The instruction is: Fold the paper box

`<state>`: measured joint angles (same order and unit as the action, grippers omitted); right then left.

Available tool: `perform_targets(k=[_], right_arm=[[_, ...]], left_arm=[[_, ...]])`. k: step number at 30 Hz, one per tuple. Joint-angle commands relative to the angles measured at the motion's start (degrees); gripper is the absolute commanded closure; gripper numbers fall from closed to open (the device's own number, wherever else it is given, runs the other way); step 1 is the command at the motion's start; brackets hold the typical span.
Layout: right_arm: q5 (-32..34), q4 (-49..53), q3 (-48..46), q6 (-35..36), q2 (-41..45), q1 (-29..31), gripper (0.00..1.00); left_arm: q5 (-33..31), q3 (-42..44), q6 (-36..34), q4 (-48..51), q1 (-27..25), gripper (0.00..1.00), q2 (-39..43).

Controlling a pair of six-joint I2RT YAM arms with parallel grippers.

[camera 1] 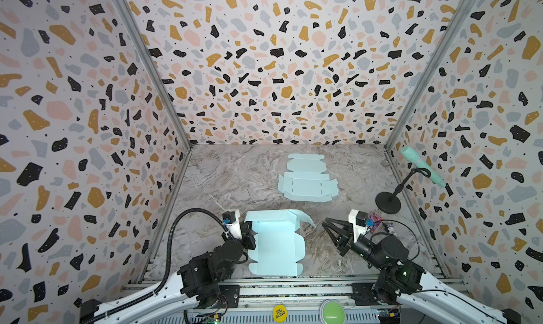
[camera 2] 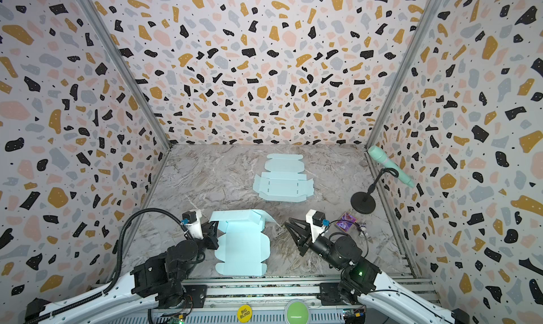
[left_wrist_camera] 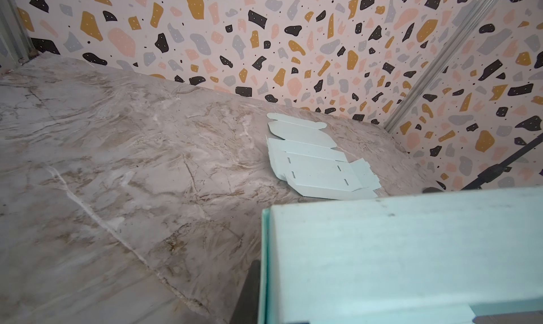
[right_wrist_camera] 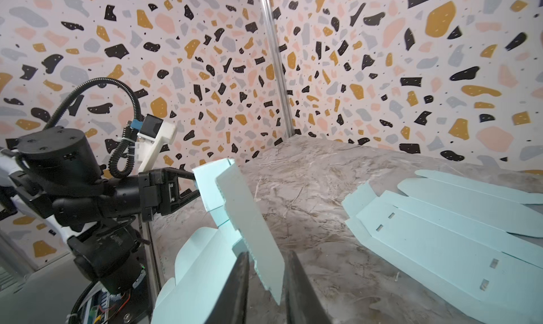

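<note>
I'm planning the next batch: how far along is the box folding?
Done: the box has its far wall up. In hand: left claw pinches its left side; right claw, jaws slightly apart, sits by the raised right flap. Left: the near panels lie flat, and a second blank is unfolded.

Both arms come in from the bottom edge in both top views, forearms angled toward the middle. The left gripper (camera 1: 249, 231) sits lower centre-left, jaws pinched tight on the side wall of the paper box (camera 1: 276, 249). The right gripper (camera 1: 325, 222) is lower centre-right and points up-left. Its jaws are a little apart, tip just short of the box. You can see the gap between its dark fingers (right_wrist_camera: 239, 284) in the right wrist view.
</note>
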<state>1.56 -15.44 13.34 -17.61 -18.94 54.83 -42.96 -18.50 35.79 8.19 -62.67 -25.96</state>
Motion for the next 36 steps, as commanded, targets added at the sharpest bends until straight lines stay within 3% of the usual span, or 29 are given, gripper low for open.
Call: perform_targets(k=[1,13,18,24,36], right_arm=[[3.9,5.3,-1.1,-1.3,0.7,-1.6,0.77],[-18.2,-11.6,0.4,4.3,-16.7,-3.7,0.76],[-24.7,-12.8,0.0,5.7,-18.1,-3.5,0.84],[-21.8,-12.2,-1.8,5.5,-18.1,-1.7,0.88],[-14.2,-16.9,-2.5,7.1,-21.9,5.0,0.79]], left_arm=[[0.2,-3.0,-3.3,0.2,0.4,0.98,-1.3],[9.9,-6.3,-8.0,-2.1,0.4,0.98,-10.6],[11.2,-6.6,-8.4,-3.9,0.5,0.98,-14.0],[11.8,-6.1,-8.1,-6.2,0.5,0.98,-15.7],[11.3,-5.4,-5.9,-8.2,0.5,0.99,-17.6]])
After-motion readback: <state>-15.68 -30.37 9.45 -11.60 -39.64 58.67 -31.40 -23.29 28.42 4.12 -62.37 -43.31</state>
